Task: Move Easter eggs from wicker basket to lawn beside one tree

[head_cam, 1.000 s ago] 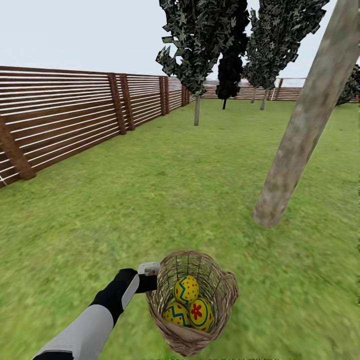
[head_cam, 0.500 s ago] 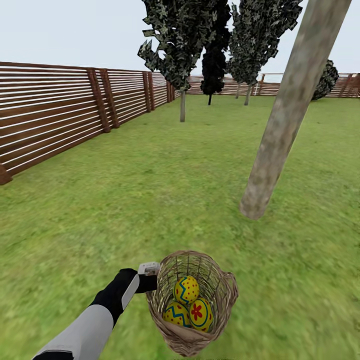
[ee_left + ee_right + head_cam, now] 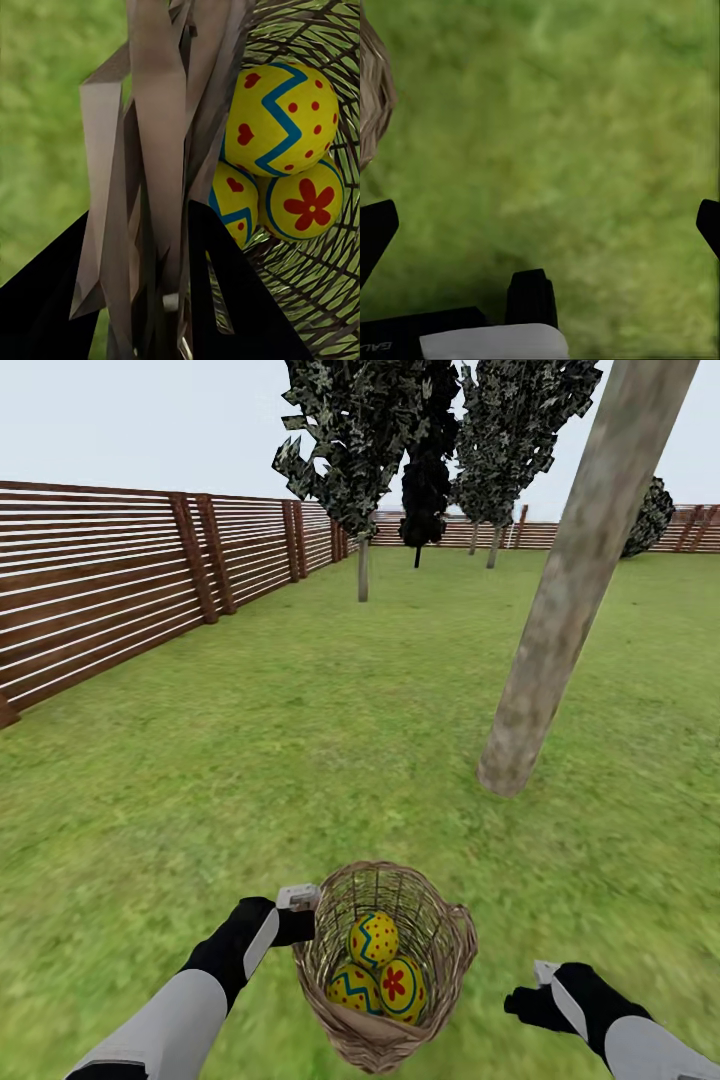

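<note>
Far left, a brown horizontal-slat fence (image 3: 110,585) runs back w/ thick posts; nearer, the left gripper (image 3: 300,910) is clamped on the rim of 1 wicker basket (image 3: 440,960), a deep round open-weave brown thing held near-centre over the lawn (image 3: 300,740). Inside lie 3 Easter eggs (image 3: 372,938), smooth yellow w/ red dots, blue zigzags and a red flower. Right of centre 1 tree (image 3: 560,600) w/ a thick, pale mottled trunk leans just beyond; near right, the right gripper (image 3: 540,225) hangs w/ fingers wide apart, holding nothing.
</note>
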Available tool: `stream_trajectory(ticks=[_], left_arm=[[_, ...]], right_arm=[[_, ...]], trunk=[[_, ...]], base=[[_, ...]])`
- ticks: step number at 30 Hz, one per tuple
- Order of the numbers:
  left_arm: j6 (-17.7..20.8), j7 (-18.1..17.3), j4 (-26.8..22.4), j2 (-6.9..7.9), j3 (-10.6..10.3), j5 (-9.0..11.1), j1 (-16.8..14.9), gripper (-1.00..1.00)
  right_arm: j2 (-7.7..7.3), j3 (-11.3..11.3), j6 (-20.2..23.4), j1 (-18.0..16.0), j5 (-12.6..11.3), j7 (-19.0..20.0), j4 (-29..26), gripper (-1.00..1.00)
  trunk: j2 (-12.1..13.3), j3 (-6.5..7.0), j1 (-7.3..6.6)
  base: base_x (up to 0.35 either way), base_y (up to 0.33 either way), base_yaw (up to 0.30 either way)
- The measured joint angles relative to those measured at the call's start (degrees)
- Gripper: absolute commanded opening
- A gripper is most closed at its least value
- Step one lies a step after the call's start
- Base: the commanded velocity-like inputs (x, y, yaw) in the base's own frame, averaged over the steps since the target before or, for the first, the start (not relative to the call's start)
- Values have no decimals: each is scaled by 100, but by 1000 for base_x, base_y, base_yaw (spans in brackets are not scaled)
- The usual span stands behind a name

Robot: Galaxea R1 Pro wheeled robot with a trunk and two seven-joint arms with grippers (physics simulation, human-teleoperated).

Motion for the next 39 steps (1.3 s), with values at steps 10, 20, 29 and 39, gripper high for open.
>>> stream_trajectory(ticks=[10,20,29,39], left_arm=[[-1,1,5,0,-1,-17,0,-100],[-1,-1,8,-1,3,40,0,-100],[-1,-2,11,1,-1,-3,0,-100],[-1,-2,16,6,1,15,0,-100]], right_arm=[[1,4,0,12,-7,30,6,100],[-5,4,0,11,-8,11,12,100],[1,4,1,11,-9,2,5,100],[1,4,2,11,-7,1,7,100]], trunk=[[0,0,-4],[0,0,-4],[0,0,-4],[0,0,-3]], base=[[244,0,-219],[336,0,-220],[336,-62,-2],[332,-156,-170]])
